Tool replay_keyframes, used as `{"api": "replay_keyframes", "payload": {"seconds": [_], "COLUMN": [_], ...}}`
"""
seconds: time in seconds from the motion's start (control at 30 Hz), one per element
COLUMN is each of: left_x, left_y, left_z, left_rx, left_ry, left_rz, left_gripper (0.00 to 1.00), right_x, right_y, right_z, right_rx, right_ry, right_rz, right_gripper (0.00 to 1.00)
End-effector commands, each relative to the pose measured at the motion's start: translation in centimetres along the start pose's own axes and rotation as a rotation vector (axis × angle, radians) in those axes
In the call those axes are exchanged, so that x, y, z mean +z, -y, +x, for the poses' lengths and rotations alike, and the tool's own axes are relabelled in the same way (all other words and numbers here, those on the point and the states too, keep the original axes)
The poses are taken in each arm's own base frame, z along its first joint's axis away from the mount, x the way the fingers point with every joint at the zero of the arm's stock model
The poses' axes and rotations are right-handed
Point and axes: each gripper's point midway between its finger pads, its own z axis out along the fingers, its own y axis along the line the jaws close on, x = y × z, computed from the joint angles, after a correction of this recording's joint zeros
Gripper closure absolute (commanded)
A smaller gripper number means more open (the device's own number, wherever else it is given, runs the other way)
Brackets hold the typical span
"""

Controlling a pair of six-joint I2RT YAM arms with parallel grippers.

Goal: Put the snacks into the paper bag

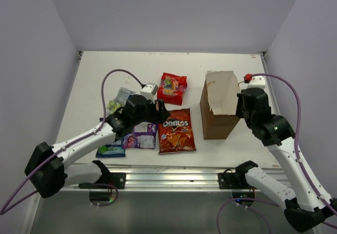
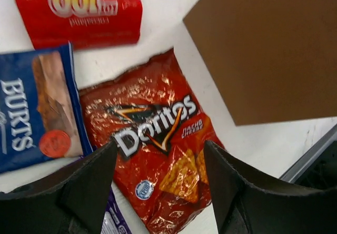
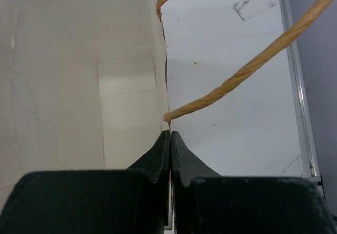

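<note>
Left gripper (image 2: 159, 149): jaws wide open, nothing held. You're moving over the Doritos bag (image 2: 158, 160), which lies flat on the table (image 1: 95, 81). It sits centre of the left wrist view with one finger showing on either side. Can't tell from that view how far above the foil you are.

Right gripper (image 3: 170, 138): jaws fully closed, pinching the top rim of the paper bag (image 1: 216, 122) on its right-hand wall. The bag stands upright, mouth open, right of centre in the top view. Its string handle (image 3: 237, 81) loops off to the upper right of the right wrist view. No snack visible inside. My read is that the right arm is only steadying it.

What the pick turns on:
- Doritos is straight below the left jaws, long axis running top to bottom in the wrist frame, leaning slightly to the lower right.
- Your closing line crosses that, over the short width.
- The packet looks wider than the gap, so expect to bunch foil rather than span it cleanly.

Left arm is the nearer one. The bag is just right of the Doritos in the top view.

Also out on the table: red print packet (image 1: 172, 88) above the Doritos, purple packet (image 1: 139, 135) and blue packet (image 1: 111, 150) to its left.
</note>
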Motion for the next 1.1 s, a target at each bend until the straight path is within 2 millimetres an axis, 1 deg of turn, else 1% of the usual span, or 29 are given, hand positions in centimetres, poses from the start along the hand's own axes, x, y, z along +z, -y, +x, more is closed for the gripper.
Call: {"api": "replay_keyframes", "payload": {"seconds": [0.0,0.03,0.13,0.17,0.2,0.23,0.3,0.33,0.4,0.43,0.5,0.53,0.57,0.6,0.67,0.7,0.73,0.77,0.8,0.83,0.87,0.9,0.93,0.97,1.07], "left_x": [1.3,2.0,2.8,3.4,3.5,4.0,4.4,4.8,5.2,5.5,5.7,5.6,5.5,5.6,5.6,5.8,5.9,6.0,6.4,6.5,6.6,6.7,6.6,6.5,6.2], "left_y": [2.5,2.2,2.7,2.4,3.1,2.8,2.8,2.2,1.8,1.0,1.2,0.2,0.4,0.2,0.2,0.0,0.1,0.0,-0.5,-0.6,-0.7,-1.1,-1.0,-1.0,0.1], "left_z": [2.8,4.1,6.0,7.0,7.7,8.8,10.0,11.0,11.8,12.2,12.2,12.7,12.8,13.2,13.2,13.9,14.4,14.7,15.8,16.3,16.7,17.3,17.2,17.1,15.3], "left_rx": [-0.062,-0.059,-0.032,-0.024,-0.012,-0.007,0.011,0.019,0.034,0.05,0.07,0.093,0.114,0.132,0.166,0.18,0.194,0.203,0.218,0.23,0.24,0.251,0.262,0.27,0.288], "left_ry": [-0.045,-0.079,-0.13,-0.154,-0.171,-0.198,-0.22,-0.245,-0.254,-0.255,-0.246,-0.258,-0.264,-0.272,-0.269,-0.285,-0.292,-0.302,-0.331,-0.343,-0.359,-0.374,-0.366,-0.364,-0.312], "left_rz": [0.101,0.077,0.043,0.018,0.028,0.01,-0.011,-0.032,-0.063,-0.102,-0.123,-0.182,-0.196,-0.218,-0.261,-0.276,-0.285,-0.293,-0.312,-0.318,-0.331,-0.349,-0.361,-0.369,-0.366], "left_gripper": [0.28,0.27,0.26,0.25,0.25,0.25,0.24,0.24,0.24,0.24,0.24,0.24,0.24,0.24,0.26,0.27,0.3,0.46,0.55,0.63,0.78,0.86,0.95,1.0,1.0], "right_x": [-0.1,-0.1,-0.2,-0.3,-0.3,-0.3,-0.4,-0.4,-0.6,-0.6,-0.7,-0.7,-0.7,-0.7,-0.7,-0.7,-0.8,-0.8,-0.8,-0.9,-0.9,-0.9,-1.0,-1.0,-0.9], "right_y": [0.1,0.1,0.2,0.2,0.2,0.2,0.2,0.1,0.2,0.2,0.2,0.2,0.2,0.1,0.0,0.0,0.1,0.1,0.1,0.1,0.1,0.1,0.2,0.2,0.2], "right_z": [-0.8,-0.8,-0.9,-0.9,-0.8,-0.9,-0.9,-0.9,-1.0,-1.0,-0.9,-1.0,-1.0,-1.0,-1.0,-1.0,-1.1,-1.1,-1.1,-1.1,-1.1,-1.1,-1.2,-1.2,-1.1], "right_rx": [0.013,0.013,0.013,0.016,0.014,0.017,0.019,0.02,0.023,0.024,0.024,0.025,0.024,0.024,0.022,0.021,0.023,0.025,0.026,0.025,0.026,0.026,0.028,0.028,0.028], "right_ry": [0.041,0.041,0.045,0.046,0.046,0.048,0.051,0.052,0.059,0.059,0.062,0.063,0.062,0.063,0.065,0.063,0.068,0.067,0.07,0.071,0.071,0.073,0.074,0.076,0.074], "right_rz": [0.007,0.006,0.005,0.004,0.003,0.002,-0.002,-0.005,-0.007,-0.009,-0.011,-0.011,-0.014,-0.016,-0.023,-0.024,-0.022,-0.023,-0.024,-0.024,-0.021,-0.023,-0.021,-0.021,-0.019], "right_gripper": [1.0,1.0,1.0,1.0,1.0,1.0,1.0,1.0,1.0,1.0,1.0,1.0,1.0,1.0,1.0,1.0,1.0,1.0,1.0,1.0,1.0,1.0,1.0,1.0,1.0]}}
